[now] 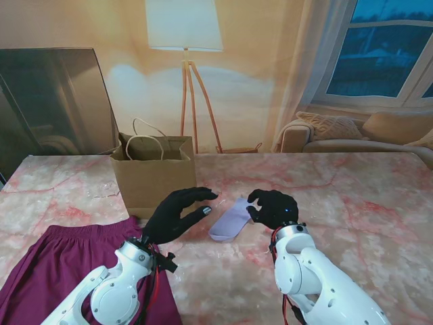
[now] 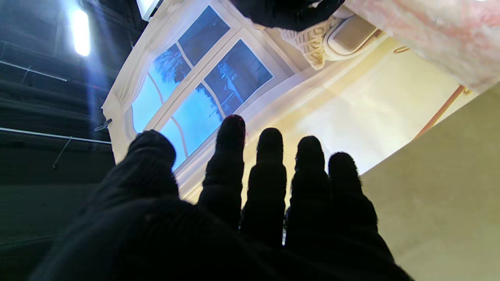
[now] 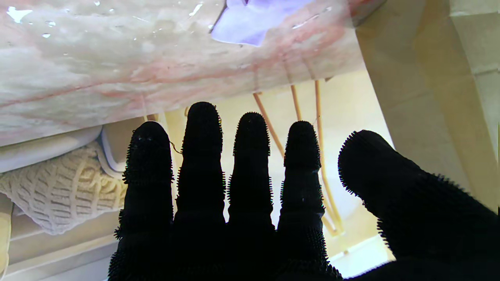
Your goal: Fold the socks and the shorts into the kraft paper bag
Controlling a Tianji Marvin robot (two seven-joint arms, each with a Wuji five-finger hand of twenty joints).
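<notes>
Flanking sock [image 1: 229, 221]: both robot hands spread, empty; bag [image 1: 154, 177] behind, shorts [image 1: 61, 271] left.

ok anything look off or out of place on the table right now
Nothing looks spilled or damaged. The kraft paper bag stands upright, the lavender sock lies flat between the two open hands, and the maroon shorts lie unfolded, running out of view at the near left edge.

No readable text, no labels, no brands, no numbers anywhere
</notes>
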